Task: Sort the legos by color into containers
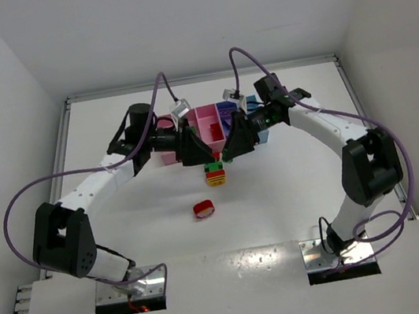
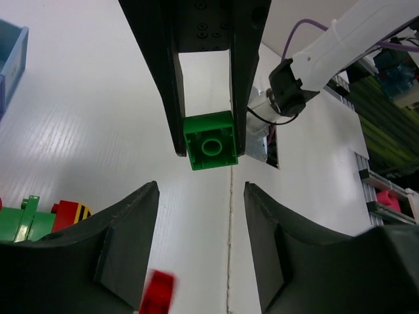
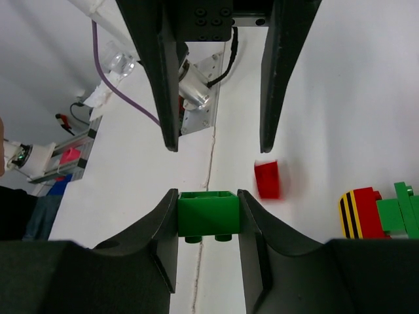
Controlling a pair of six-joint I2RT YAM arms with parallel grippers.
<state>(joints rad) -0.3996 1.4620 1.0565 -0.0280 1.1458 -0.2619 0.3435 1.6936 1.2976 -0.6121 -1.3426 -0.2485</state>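
My right gripper [image 3: 208,199] is shut on a single green lego [image 3: 208,214], held above the white table. It also shows in the left wrist view [image 2: 209,140] between the right fingers. My left gripper [image 2: 201,196] is open and empty, facing the right gripper [image 1: 227,154] tip to tip in the top view [image 1: 200,155]. A clump of green, red and yellow legos [image 1: 214,174] lies just below both grippers. A loose red lego [image 1: 204,209] lies nearer the arm bases; it looks blurred in both wrist views [image 3: 267,179]. The row of bins [image 1: 210,125] sits behind the grippers, partly hidden by them.
The bins run from pink on the left [image 1: 163,128] to light blue on the right [image 1: 252,104]; a red piece lies in the middle pink bin. A blue bin corner [image 2: 10,59] shows in the left wrist view. Purple cables arch over both arms.
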